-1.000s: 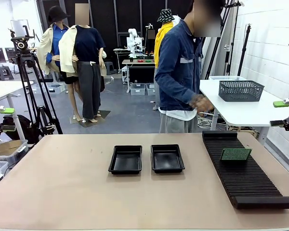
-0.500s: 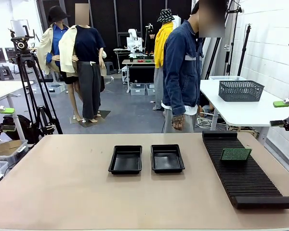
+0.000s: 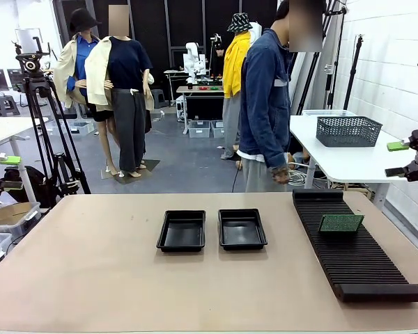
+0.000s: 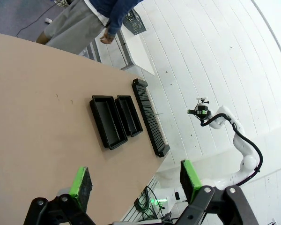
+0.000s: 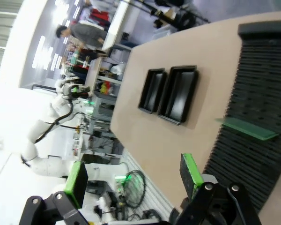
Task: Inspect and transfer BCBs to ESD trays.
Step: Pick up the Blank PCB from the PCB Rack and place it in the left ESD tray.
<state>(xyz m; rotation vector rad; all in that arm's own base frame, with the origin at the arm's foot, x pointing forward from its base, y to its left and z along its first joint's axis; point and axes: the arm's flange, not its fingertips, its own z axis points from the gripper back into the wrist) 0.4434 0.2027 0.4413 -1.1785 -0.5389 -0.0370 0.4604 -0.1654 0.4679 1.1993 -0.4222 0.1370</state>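
Green BCB (image 3: 341, 223) sits partly hidden in rack (image 3: 362, 268).

2 trays (image 3: 182, 233) centre; BCB (image 3: 341, 223) in rack (image 3: 366, 268) rt.

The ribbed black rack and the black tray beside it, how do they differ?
The long black ribbed rack is much longer than the shallow black plastic tray. Rack: slotted ridges; tray: smooth floor, raised rim. The rack holds a green circuit board; the tray holds nothing. Both sit on the tan table.
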